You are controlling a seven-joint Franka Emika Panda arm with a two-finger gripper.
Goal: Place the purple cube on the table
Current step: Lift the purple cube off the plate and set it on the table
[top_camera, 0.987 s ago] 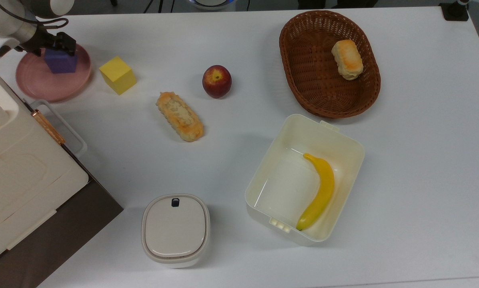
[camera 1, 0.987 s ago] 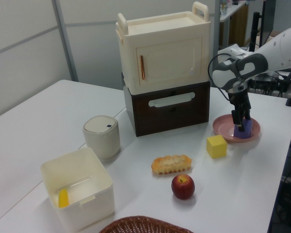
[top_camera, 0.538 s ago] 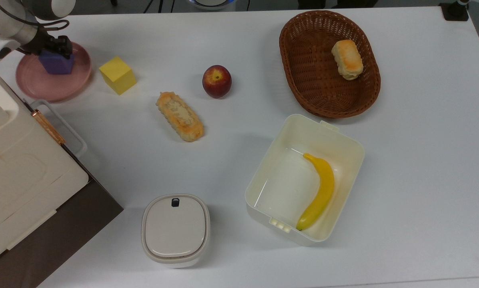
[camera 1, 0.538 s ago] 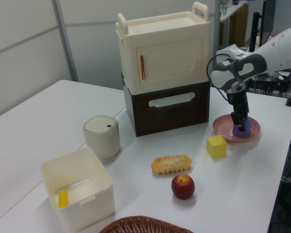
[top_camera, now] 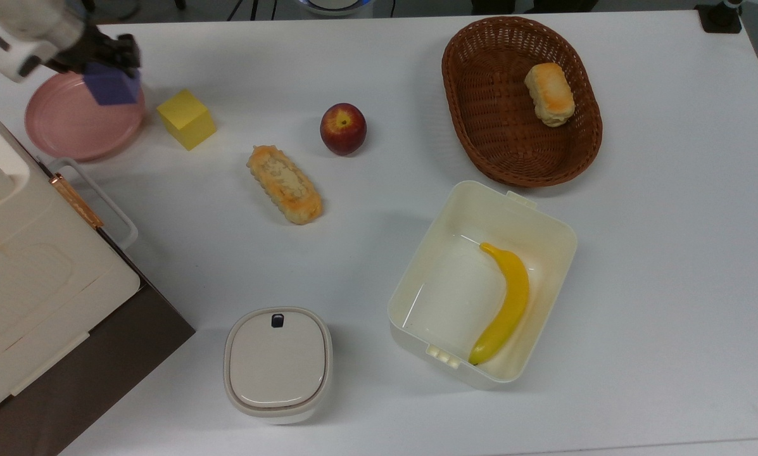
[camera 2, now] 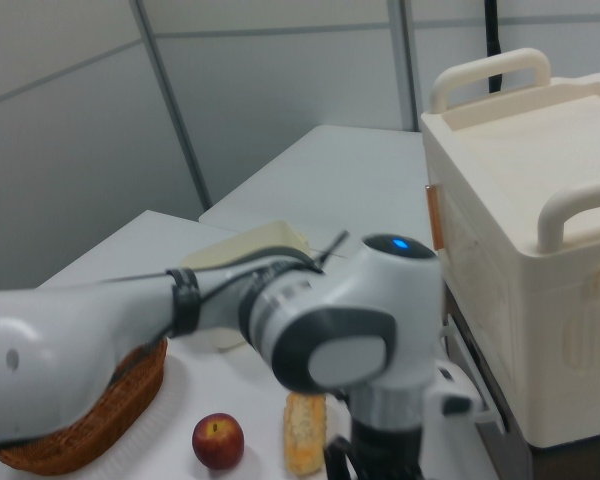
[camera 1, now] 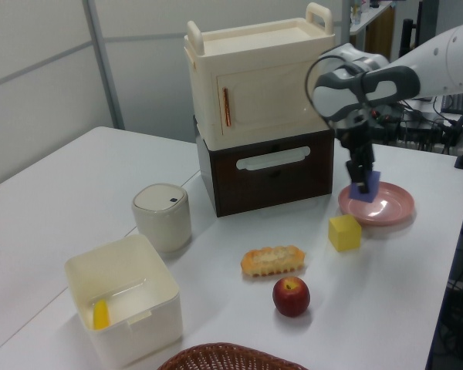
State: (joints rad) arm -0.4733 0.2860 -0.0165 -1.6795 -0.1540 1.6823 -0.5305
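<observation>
Fingers [camera 1: 362, 179] clamped on purple cube [camera 1: 365, 186] — lifted clear above pink plate [camera 1: 386, 208].

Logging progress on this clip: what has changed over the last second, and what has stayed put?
The claw, shut on the small matte purple cube, has lifted it off the round pink plate and carried it toward the top view's right, over the plate's rim nearest the yellow cube. A second ago the cube sat on the plate. The yellow cube, the plate and the rest of the white table are unchanged.

Lab: partition walls [camera 1: 38, 69], robot arm [camera 1: 440, 58]
</observation>
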